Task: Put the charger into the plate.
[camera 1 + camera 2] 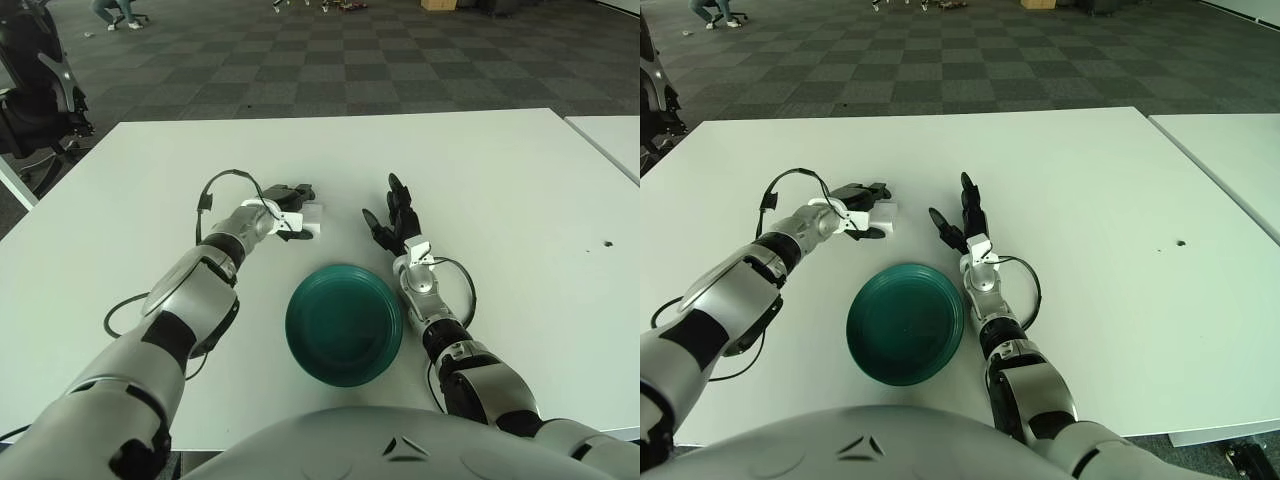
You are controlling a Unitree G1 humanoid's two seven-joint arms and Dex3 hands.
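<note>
Bright, even overhead light, soft shadows under the arms, sharp focus, slight wide-angle bowing at edges.

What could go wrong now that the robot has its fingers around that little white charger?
The left hand is still open around the charger, so it might slip out as the fingers close. The green plate lies nearer the robot, so a hasty release could drop the charger on the table instead. The right hand, open beside the plate, might get bumped.
</note>
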